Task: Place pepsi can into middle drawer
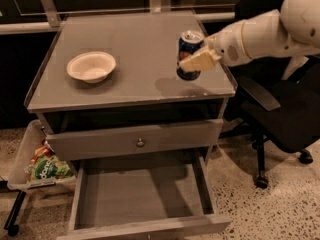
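Note:
The pepsi can [189, 54], dark blue with a silver top, is held upright in the air just above the right part of the cabinet top [135, 39]; its shadow lies on the surface below it. My gripper [193, 62] comes in from the right on the white arm and is shut on the can, with a cream finger [201, 60] across its front. The middle drawer [140, 196] is pulled open at the bottom of the view, a shallow grey tray with a bare floor, well below and left of the can.
A shallow white bowl [91, 66] sits on the left of the cabinet top. A closed drawer front with a round knob [140, 142] is above the open drawer. A black office chair [280, 109] stands at the right. A bin of snack bags [42, 166] is at the left.

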`<state>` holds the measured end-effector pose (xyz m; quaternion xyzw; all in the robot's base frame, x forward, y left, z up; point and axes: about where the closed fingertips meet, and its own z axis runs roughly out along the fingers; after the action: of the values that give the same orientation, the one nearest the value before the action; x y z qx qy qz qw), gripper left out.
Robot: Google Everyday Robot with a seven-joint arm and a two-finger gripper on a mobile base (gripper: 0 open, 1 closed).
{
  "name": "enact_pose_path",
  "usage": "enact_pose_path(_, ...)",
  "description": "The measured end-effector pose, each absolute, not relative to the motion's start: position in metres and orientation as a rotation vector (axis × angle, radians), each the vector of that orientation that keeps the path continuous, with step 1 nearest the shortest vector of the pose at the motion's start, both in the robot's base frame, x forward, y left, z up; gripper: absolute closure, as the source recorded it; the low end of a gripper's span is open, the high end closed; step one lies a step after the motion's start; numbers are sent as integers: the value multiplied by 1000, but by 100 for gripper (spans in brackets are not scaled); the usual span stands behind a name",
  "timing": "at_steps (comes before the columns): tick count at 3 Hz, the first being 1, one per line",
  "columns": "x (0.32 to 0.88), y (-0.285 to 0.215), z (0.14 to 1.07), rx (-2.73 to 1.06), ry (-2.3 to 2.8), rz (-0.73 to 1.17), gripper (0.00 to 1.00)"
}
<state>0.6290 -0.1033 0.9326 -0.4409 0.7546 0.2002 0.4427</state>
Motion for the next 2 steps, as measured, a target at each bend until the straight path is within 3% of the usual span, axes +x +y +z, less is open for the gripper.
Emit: enact_pose_path(2, 612, -103, 899, -1112, 1932, 517, 100)
